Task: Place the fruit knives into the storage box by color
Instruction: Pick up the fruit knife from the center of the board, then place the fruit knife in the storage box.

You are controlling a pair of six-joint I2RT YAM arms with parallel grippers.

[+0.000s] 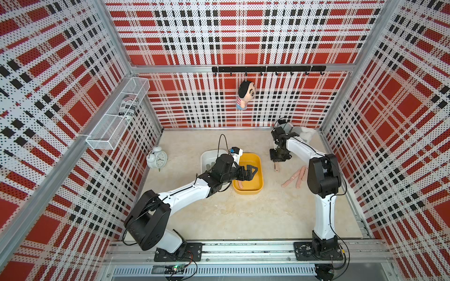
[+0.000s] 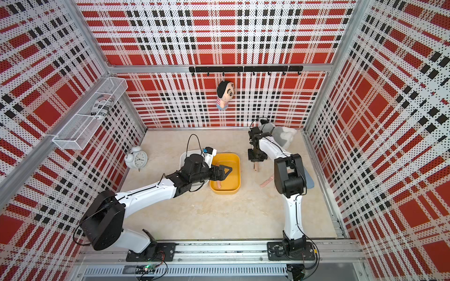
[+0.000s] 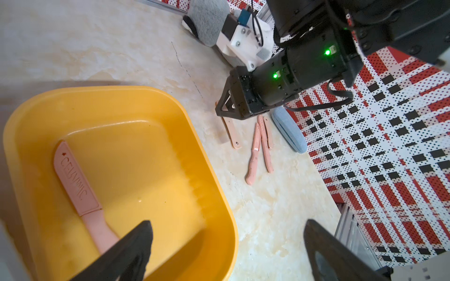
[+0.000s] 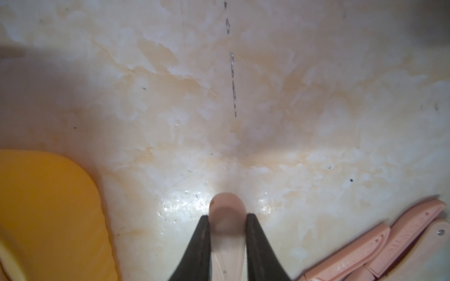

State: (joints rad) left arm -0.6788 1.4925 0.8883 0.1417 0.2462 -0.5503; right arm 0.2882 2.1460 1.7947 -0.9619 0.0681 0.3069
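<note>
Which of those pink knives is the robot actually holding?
The pink knife pinched in the right gripper, roughly level. The others lie flat: one in the yellow box, the rest on the table.

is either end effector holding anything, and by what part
The right end effector pinches a pink fruit knife near one end; the knife is held roughly level. The left end effector is open and holds nothing.

The yellow box [image 3: 102, 92] looks smooth glossy plastic, the pink knife [image 4: 227, 209] matt plastic
</note>
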